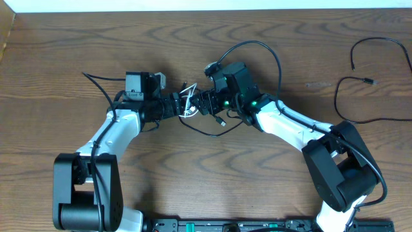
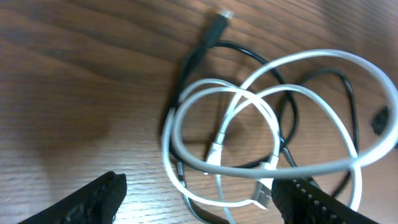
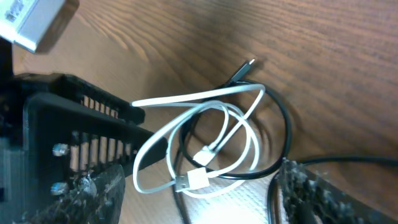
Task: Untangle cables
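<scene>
White cable (image 2: 311, 56) and black cable (image 2: 198, 56) lie tangled between both pairs of parted jaws

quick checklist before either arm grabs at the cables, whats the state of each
1. Left gripper open: ok.
2. Right gripper open: ok.
3. White cable in front of both grippers: ok.
4. White cable free of black cable: not ok, loops interlaced.
5. Black plug end lying clear of the loops: ok.
6. Clearance between the two grippers: not ok, tight.
</scene>
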### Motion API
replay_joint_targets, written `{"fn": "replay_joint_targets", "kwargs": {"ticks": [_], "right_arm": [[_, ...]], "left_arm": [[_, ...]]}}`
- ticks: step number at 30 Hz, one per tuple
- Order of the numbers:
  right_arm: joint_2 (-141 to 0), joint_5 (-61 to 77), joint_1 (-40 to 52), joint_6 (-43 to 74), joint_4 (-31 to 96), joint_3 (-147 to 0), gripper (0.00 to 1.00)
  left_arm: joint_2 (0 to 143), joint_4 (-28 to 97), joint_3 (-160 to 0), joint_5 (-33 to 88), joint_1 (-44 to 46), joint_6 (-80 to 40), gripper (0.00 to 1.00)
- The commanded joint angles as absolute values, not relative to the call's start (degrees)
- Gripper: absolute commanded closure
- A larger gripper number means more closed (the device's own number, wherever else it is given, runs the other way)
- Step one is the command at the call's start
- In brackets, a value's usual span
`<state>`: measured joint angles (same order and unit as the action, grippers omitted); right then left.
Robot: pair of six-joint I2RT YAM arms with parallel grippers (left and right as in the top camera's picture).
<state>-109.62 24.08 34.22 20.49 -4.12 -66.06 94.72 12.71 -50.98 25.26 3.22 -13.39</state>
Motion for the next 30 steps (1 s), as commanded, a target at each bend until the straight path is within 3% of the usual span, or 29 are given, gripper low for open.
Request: {"fn": "replay_joint_targets", "kwargs": {"ticks": [1,5,11,14,25,30], "right_arm": [[-110.7,26.9,34.6,30.5,-5.1,-66.7,0.24],[-113.2,30.9,34.6,34.6,-8.5,-66.7,0.26],[-116.0,36.4,34.5,40.4,-15.5,-66.7,0.27],[-116.3,39.2,34.5,41.6,-17.8,-66.7,0.28],[-116.3,39.2,34.9,41.8,-23.2,-66.7,0.28],[-116.3,38.9,35.9,41.7,-23.8,-66.7,0.27]], "left_arm": [[94.3,13.0,-51.1,23.4,3.3,-14.0,0.22],[94.3,13.2,-51.1,23.5,3.3,-14.0,0.33],[94.3,13.9,-51.1,23.5,2.6,-14.0,0.65],[94.3,13.9,-51.1,23.9,1.7,-14.0,0.87],[94.3,13.1,-51.1,32.6,-5.2,-15.5,0.92],[94.3,12.1,-51.1,31.2,-5.4,-15.5,0.91]]}}
